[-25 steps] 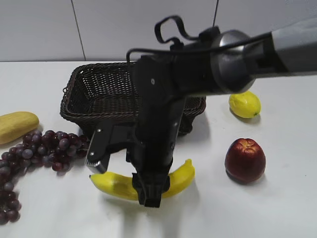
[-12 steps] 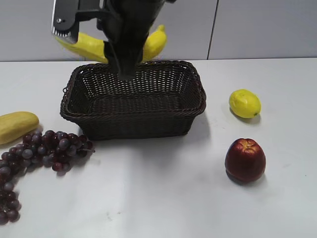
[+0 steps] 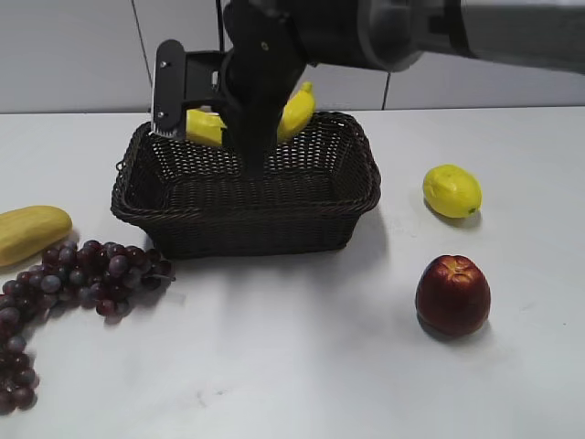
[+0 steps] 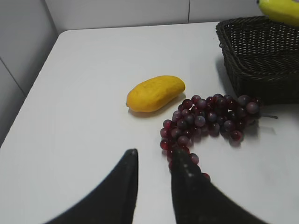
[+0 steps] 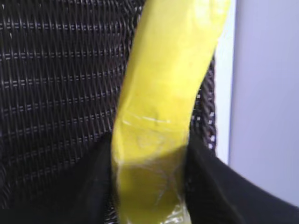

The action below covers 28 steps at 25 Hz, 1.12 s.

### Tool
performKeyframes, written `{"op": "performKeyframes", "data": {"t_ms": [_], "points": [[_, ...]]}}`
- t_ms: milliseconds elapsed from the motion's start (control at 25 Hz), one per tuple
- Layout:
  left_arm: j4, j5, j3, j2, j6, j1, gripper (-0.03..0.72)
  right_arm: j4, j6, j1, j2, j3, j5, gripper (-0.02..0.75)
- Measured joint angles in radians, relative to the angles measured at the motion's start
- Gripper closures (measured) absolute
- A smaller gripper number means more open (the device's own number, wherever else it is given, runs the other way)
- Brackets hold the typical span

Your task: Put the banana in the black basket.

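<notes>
My right gripper [image 3: 212, 143] is opening around the banana [image 3: 297, 108], a bright yellow curved fruit held crosswise just above the rear of the black basket [image 3: 256, 229]. In the right wrist view the banana [image 5: 173, 70] runs up between the jaws [image 5: 150, 154], its crinkled shiny patch at the grip, with the basket's weave [image 5: 56, 70] below it. My left gripper [image 4: 155, 155] is open and empty over the white table, near the grapes. The basket's corner [image 4: 261, 60] and one banana tip [image 4: 280, 8] show at the top right of the left wrist view.
A bunch of dark red grapes [image 3: 82, 274] [image 4: 210, 121] and a pale-yellow squash-like fruit [image 3: 32, 233] [image 4: 154, 93] lie left of the basket. A lemon [image 3: 451, 190] and a red apple [image 3: 452, 294] lie to its right.
My right gripper lifted the banana from the table in front of the basket to high above it, then came down to the basket's rear rim level.
</notes>
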Motion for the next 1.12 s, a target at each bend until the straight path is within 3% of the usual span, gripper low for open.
{"op": "performKeyframes", "data": {"t_ms": [80, 160, 280, 480, 760, 920, 1120], "points": [[0.0, 0.0, 0.0, 0.0, 0.0, 0.0, 0.451, 0.0, 0.009, 0.0, 0.004, 0.0, -0.016, 0.176], [0.0, 0.0, 0.0, 0.0, 0.0, 0.0, 0.451, -0.005, 0.025, 0.0, 0.004, 0.0, -0.037, 0.118], [0.0, 0.0, 0.0, 0.0, 0.0, 0.0, 0.451, -0.007, 0.112, 0.0, -0.004, 0.0, -0.041, 0.129], [0.0, 0.0, 0.0, 0.0, 0.0, 0.0, 0.451, 0.014, 0.473, -0.037, -0.067, -0.038, 0.095, 0.169], [0.0, 0.0, 0.0, 0.0, 0.0, 0.0, 0.451, 0.289, 0.598, -0.307, -0.115, -0.067, 0.361, 0.176], [0.0, 0.0, 0.0, 0.0, 0.0, 0.0, 0.451, 0.306, 0.648, -0.457, -0.115, -0.067, 0.512, 0.176], [0.0, 0.0, 0.0, 0.0, 0.0, 0.0, 0.451, 0.308, 0.658, -0.602, -0.148, -0.058, 0.546, 0.177]]}}
